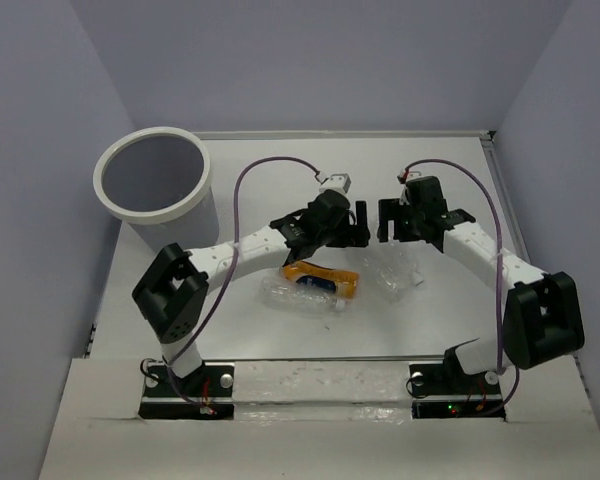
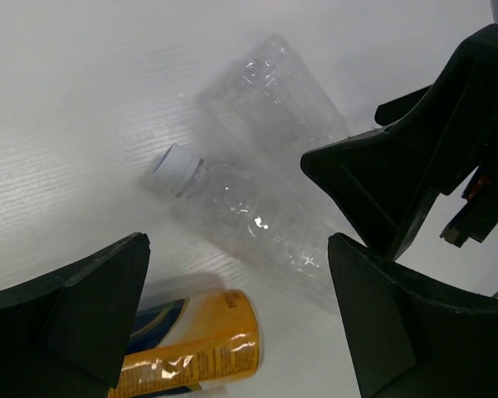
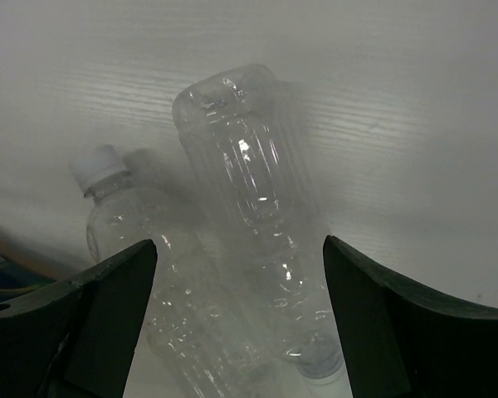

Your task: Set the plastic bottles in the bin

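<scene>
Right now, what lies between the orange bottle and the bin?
In the top view, the white link of the left arm crosses above the table between the orange bottle and the bin.

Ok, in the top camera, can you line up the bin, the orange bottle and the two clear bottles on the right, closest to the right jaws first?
1. Two clear bottles, just nearside of the jaws of the right gripper.
2. Orange bottle, mid-table, further left.
3. Bin, far back-left corner.
</scene>
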`<act>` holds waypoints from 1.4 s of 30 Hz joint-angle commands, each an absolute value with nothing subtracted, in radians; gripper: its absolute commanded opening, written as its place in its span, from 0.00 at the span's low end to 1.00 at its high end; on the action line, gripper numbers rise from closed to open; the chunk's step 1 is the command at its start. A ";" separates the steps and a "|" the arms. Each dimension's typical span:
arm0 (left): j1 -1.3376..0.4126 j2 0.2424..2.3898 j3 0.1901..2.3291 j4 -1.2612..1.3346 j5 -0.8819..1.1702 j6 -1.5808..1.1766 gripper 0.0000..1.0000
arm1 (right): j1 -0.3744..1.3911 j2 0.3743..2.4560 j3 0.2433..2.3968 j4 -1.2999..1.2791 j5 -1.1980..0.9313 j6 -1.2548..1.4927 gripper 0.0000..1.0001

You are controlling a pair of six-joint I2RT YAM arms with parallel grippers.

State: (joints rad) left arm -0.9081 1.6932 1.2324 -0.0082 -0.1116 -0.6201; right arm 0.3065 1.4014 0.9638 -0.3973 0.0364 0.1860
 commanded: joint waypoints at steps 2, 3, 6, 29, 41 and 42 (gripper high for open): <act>-0.913 1.822 1.438 -0.207 -0.166 -0.578 0.98 | 0.278 1.504 1.054 -0.397 -0.031 0.111 0.86; -0.913 1.842 1.456 -0.219 -0.166 -0.575 0.98 | 0.278 1.520 1.058 -0.397 -0.023 0.107 0.86; -0.913 1.890 1.508 -0.241 -0.166 -0.574 0.98 | 0.253 1.571 1.066 -0.393 -0.017 0.095 0.86; -0.907 2.059 1.582 -0.267 -0.031 -0.597 0.99 | 0.143 1.457 0.965 -0.284 0.032 0.166 0.71; -0.902 2.152 1.655 -0.215 0.026 -0.627 0.95 | 0.124 1.466 0.951 -0.284 0.040 0.187 0.80; -0.900 2.152 1.654 -0.210 0.026 -0.629 0.95 | 0.124 1.473 0.953 -0.287 0.040 0.189 0.83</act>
State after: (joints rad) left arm -0.9070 2.1582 1.6062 -0.2256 -0.0196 -0.6182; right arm 0.1387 1.4471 0.9554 -0.3202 0.0265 0.1753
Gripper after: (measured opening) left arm 0.960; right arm 0.780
